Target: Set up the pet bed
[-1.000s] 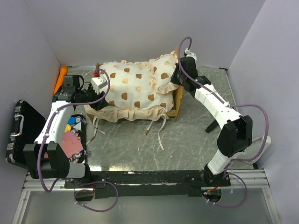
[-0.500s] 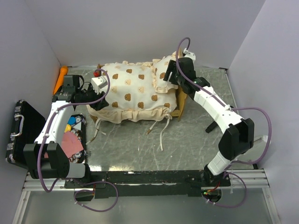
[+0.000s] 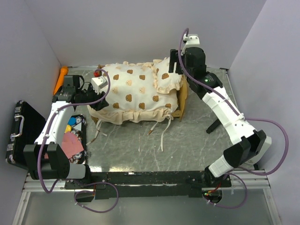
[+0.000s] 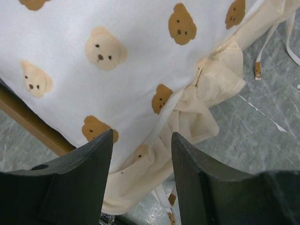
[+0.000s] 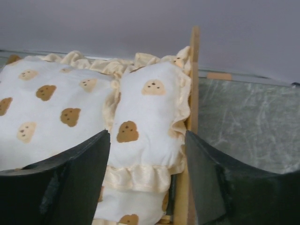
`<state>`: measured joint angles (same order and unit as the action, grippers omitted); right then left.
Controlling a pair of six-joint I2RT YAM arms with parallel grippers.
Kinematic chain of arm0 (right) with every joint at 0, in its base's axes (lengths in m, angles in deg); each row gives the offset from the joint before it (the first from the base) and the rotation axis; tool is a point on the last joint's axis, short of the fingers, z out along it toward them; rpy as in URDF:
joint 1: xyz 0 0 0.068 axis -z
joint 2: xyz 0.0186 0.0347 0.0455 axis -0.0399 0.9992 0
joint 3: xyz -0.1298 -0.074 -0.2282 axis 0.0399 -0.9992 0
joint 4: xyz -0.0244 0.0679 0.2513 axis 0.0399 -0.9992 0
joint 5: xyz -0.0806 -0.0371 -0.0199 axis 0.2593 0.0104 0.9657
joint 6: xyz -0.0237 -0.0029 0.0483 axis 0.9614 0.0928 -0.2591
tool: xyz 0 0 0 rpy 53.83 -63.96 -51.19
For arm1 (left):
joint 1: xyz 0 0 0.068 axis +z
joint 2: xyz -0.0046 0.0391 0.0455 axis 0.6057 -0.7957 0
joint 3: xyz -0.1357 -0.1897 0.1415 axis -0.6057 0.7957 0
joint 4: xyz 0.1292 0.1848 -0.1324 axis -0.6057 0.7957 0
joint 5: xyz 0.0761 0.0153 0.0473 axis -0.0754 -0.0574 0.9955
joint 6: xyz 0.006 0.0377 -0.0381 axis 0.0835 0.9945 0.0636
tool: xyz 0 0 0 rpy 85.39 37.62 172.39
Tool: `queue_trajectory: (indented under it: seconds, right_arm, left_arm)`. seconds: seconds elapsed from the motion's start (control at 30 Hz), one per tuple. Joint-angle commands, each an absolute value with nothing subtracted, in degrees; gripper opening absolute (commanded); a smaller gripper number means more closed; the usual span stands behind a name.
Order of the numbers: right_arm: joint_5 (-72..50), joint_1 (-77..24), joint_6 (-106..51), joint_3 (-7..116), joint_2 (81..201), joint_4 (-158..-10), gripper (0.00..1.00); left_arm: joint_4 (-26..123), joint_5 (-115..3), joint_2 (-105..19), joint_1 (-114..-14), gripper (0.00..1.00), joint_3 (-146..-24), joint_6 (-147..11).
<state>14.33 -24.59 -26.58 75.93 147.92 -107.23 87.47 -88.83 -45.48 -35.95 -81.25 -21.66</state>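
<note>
Seems near done, with pillow point(image 5: 145, 122) against headboard point(image 5: 194, 70), right gripper point(image 5: 147, 140) spread empty near it, left gripper point(image 4: 140, 136) spread at mattress point(image 4: 117, 56) edge; next, probably square the mattress.

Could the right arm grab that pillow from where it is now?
Probably yes: its open fingers hang close to the pillow, pointed at it, with nothing between them.

Plain lilac walls point(image 3: 140, 28) enclose a grey marbled tabletop point(image 3: 187, 140) on three sides.
</note>
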Motion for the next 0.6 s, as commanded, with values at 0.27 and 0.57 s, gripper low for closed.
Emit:
queue_trajectory:
  seconds: [0.27,0.57]
  right_arm:
    - [20.0,-24.8,-22.5,87.7,166.9,-117.1,0.28]
    - [20.1,-25.0,-27.3,79.7,165.3,-115.7,0.17]
  left_arm:
    - [79.2,-86.0,-48.1,-35.6,0.57,-82.5,-27.4]
    - [79.6,-85.9,-48.7,-35.7,0.57,-83.0,-27.1]
